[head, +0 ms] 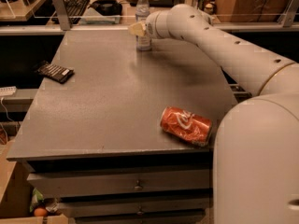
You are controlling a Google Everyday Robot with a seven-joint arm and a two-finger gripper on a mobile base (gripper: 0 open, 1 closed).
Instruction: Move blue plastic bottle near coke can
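The blue plastic bottle (143,13), clear with a white cap, stands upright at the far edge of the grey table (112,101). My gripper (139,29) is at the bottle's left side at mid height, with the white arm reaching in from the right. The gripper partly covers the bottle's middle. The coke can (186,125), dented and red-orange, lies on its side near the table's front right edge, far from the bottle.
A small black wrapped snack bar lies near the table's left edge. Behind the table is a desk with a keyboard (74,4) and other dark items. Drawers (135,185) sit under the table front. My white body (257,162) fills the lower right.
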